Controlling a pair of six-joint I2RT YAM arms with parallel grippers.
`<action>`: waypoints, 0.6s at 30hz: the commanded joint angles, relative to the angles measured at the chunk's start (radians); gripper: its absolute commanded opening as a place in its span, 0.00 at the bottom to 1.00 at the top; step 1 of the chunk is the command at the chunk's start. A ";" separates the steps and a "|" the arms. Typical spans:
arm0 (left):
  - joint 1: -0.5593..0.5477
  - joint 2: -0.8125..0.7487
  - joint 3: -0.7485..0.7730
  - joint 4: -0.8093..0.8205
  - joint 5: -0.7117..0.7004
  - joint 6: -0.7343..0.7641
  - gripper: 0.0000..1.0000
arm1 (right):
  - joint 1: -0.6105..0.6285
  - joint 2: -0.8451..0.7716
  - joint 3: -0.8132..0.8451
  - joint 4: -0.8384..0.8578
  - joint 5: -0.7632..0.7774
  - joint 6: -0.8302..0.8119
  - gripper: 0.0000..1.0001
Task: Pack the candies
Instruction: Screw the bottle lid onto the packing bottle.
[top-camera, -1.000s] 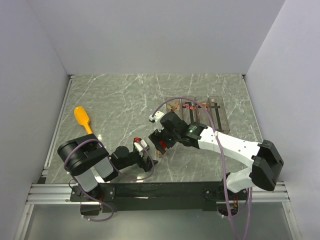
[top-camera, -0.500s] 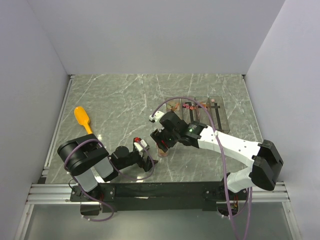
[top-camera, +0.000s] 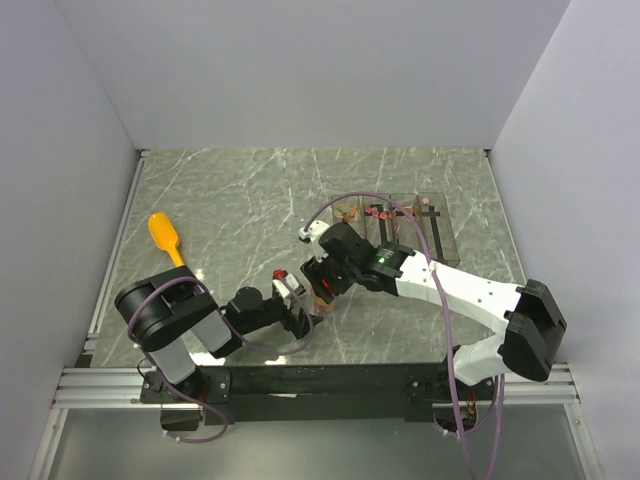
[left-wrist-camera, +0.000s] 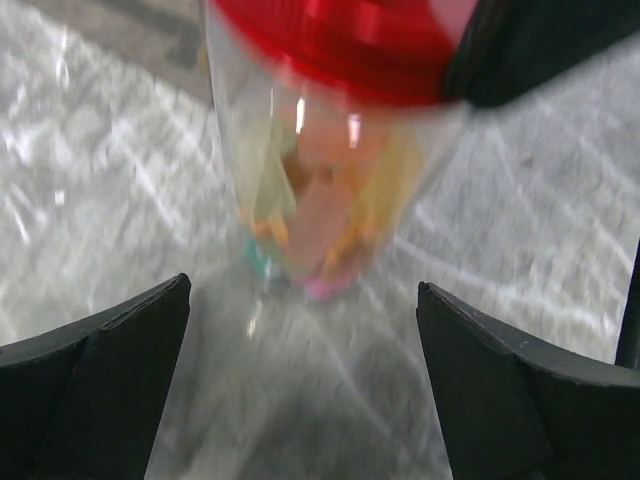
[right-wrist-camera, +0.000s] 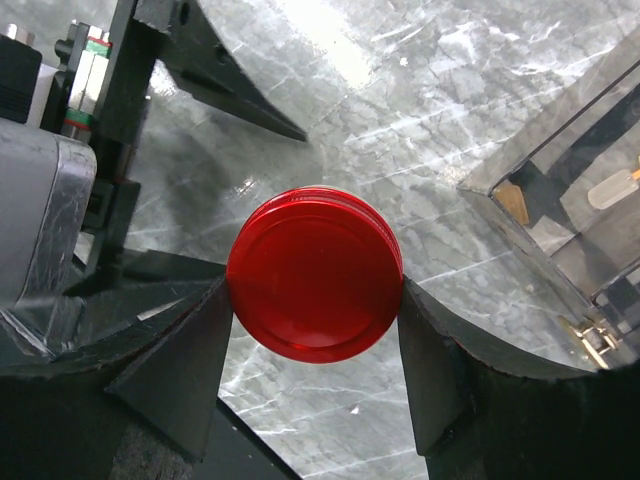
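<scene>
Grey-veined marble table (top-camera: 230, 200), plain grey walls on three sides. R claw (right-wrist-camera: 315, 292) is closed on the red lid (right-wrist-camera: 314, 262), fingers pressed to its rim on both sides. The lid sits atop a clear jar (left-wrist-camera: 330, 170) that appears to stand on the table. Candies (left-wrist-camera: 320, 235) (pink, orange, yellow, a bit of blue-green) lie inside the jar, at the bottom. L claw (left-wrist-camera: 305, 300) is open, fingertips still short of the jar, which is ahead of the gap between them, not touching.

Step in hand, prob.: seating or turning the lid. To do it well:
- Close L claw low on the jar body before R twists, so the jar can't spin or tip.
- Keep the lid level w/ the mouth and press down lightly.

Yellow scoop (top-camera: 165, 238) and clear divided box (top-camera: 400, 222) lie well apart and are not needed.

Writing: none legible on lid, jar or box.
</scene>
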 joint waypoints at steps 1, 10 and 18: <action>-0.006 -0.007 0.051 0.546 0.040 -0.009 0.99 | 0.006 0.001 -0.005 0.067 -0.004 0.032 0.43; -0.007 0.048 0.134 0.546 0.067 0.011 0.99 | 0.006 -0.012 -0.026 0.076 -0.044 0.052 0.41; -0.007 0.097 0.151 0.546 0.101 0.014 0.86 | 0.006 -0.021 -0.035 0.082 -0.069 0.069 0.40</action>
